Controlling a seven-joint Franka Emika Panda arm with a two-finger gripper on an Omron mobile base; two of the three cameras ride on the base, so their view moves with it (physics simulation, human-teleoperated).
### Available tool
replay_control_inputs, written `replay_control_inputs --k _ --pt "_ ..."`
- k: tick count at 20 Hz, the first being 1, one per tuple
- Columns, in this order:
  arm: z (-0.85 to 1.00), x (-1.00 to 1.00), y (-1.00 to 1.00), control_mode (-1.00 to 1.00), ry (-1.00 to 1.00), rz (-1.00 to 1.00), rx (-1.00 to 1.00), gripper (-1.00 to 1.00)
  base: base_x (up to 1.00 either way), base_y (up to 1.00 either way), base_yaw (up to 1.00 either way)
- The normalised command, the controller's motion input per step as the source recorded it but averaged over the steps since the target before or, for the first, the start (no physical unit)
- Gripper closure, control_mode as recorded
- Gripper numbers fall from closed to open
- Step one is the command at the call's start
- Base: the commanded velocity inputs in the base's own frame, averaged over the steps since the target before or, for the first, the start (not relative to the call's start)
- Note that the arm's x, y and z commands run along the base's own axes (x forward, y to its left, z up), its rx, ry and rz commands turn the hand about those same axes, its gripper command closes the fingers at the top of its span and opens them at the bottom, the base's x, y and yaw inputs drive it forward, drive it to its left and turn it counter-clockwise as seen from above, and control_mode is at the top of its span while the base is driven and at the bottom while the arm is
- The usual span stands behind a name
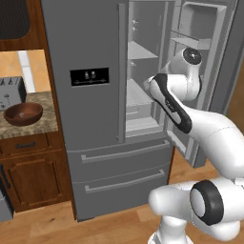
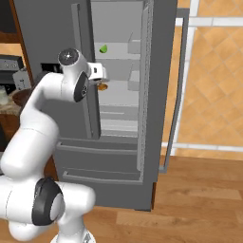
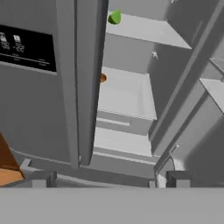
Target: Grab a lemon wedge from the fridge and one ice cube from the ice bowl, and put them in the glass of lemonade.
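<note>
Hand [image 3: 107,179] empty, fingers apart, before fridge [image 1: 90,119] with right door open; lemon wedge [image 3: 115,17] on upper shelf.

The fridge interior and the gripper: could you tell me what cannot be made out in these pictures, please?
- Gripper: only the tips rise at the hand view's bottom edge; nothing lies between them.
- Orange lump: hand view, half hidden by the fridge door edge.
- Lemon wedge: too small to show its shape in the right base view.
- Ice bowl: contents indistinct, left base view.
</note>
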Motion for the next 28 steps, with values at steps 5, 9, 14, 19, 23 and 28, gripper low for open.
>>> replay_control_inputs --k 5,9,14,19,23,28 --pt "0.3 -0.06 0.33 -1.0 -0.06 0.19 0.11 -1.0 0.0 0.0 0.0" --pt "0.7 0.01 0.28 -1.0 0.0 -0.07 0.0 -1.0 0.0 0.0 0.0" --pt "0.14 0.33 0.92 -1.0 0.0 -0.15 0.01 -1.0 0.0 0.0 0.0" --pt "-0.06 0.51 0.62 -1.0 0.03 -0.12 0.0 -1.0 0.0 0.0 0.0" --pt "-0.09 0.24 0.03 -1.0 0.01 -0.09 0.0 -1.0 0.0 0.0 0.0" --pt "-0.13 0.67 0.0 -1.0 0.01 -0.02 0.0 -1.0 0.0 0.0 0.0"
